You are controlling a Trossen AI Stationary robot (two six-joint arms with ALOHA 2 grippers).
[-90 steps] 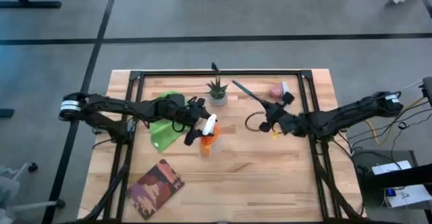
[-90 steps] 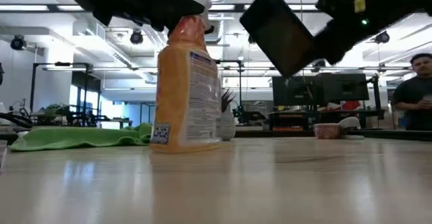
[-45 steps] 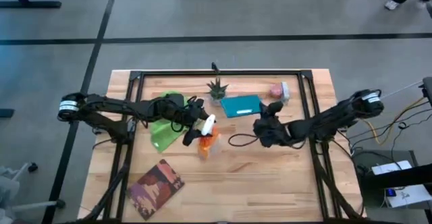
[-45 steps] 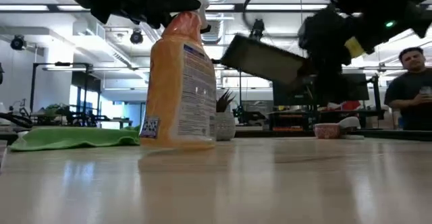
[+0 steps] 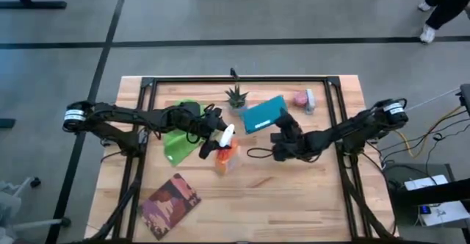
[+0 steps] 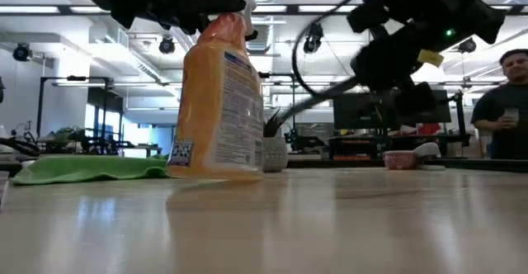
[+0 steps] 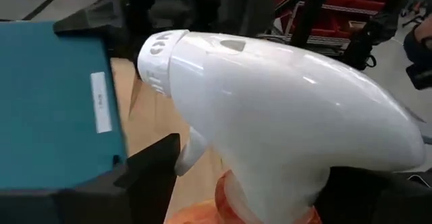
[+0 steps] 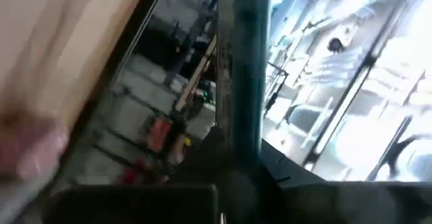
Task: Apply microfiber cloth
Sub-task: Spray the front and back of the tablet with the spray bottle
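Nearest the front edge of the wooden table (image 5: 294, 200), toward the left side, lies a brown patterned booklet (image 5: 170, 203), flat and well apart from everything else. Farther in, near the table's middle, stands the orange spray bottle (image 5: 225, 154) with its white head (image 7: 270, 116); the left gripper (image 5: 211, 142) is clenched on that head, and in the low view the bottle (image 6: 216, 101) leans slightly. Just left of the bottle, the lime-green microfiber cloth (image 5: 176, 141) lies crumpled on the table, partly under the left arm and held by neither gripper; the low view shows it (image 6: 91, 169) as a flat green strip behind the bottle. To the right of the bottle, the right gripper (image 5: 277, 137) grasps a flat teal-backed tablet (image 5: 263, 115) by its edge, lifted off the table and tilted. Just left of the tablet stands a small spiky potted plant (image 5: 236, 96), and a pink object (image 5: 301, 98) rests near the back right.
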